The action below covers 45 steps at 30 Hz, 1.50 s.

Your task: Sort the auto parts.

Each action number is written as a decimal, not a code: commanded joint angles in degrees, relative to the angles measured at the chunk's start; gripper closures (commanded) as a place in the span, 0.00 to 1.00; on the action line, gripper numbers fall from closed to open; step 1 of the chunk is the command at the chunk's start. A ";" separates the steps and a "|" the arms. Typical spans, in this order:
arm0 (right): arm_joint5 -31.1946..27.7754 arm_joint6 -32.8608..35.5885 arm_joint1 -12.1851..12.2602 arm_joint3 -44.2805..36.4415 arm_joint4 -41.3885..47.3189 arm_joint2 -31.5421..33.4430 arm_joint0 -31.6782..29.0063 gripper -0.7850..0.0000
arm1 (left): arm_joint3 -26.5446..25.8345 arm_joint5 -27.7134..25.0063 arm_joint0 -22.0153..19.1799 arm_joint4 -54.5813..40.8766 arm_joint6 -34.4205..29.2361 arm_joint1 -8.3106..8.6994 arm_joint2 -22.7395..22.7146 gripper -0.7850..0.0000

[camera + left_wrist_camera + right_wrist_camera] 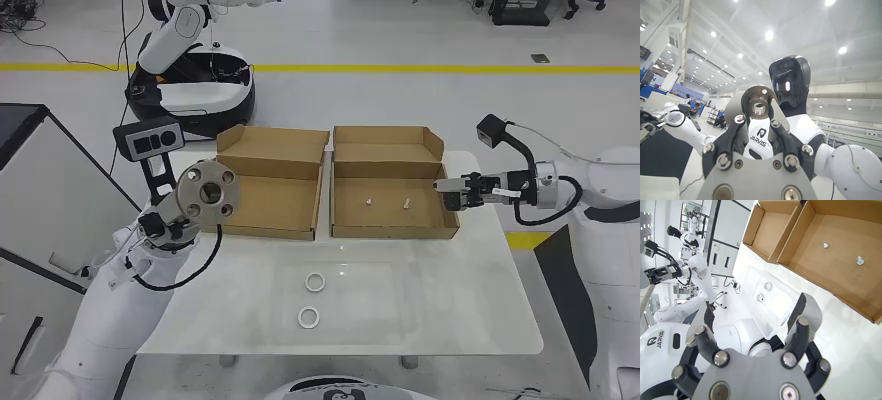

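Top view shows a white table [470,300] with two open cardboard boxes side by side along its far edge. The left box [275,200] has a bare floor. The right box [385,218] holds two small metal bolts, one [371,201] to the left of the other [407,202], near each other but apart, on the middle of its floor. A clear shallow tray [385,300] lies on the near half of the table, in front of the boxes. The biggest part is a round metal flange [207,190] with a centre bore and a ring of holes; it is held up in the air over the table's left edge, just beside the near left corner of the left box. In the left wrist view the left gripper [758,106] is closed around the flange's hub, one finger on each side. The right gripper [440,187] hangs at the right wall of the right box, its jaws spread wide with nothing between them. Two pale rings lie in the left part of the tray, one [315,282] farther, one [309,318] nearer, close together but not touching.
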 commanded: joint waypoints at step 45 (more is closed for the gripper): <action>0.00 0.00 0.00 0.00 0.00 0.00 0.00 0.00 | 2.03 15.19 -3.24 53.42 10.68 -0.17 -1.82 1.00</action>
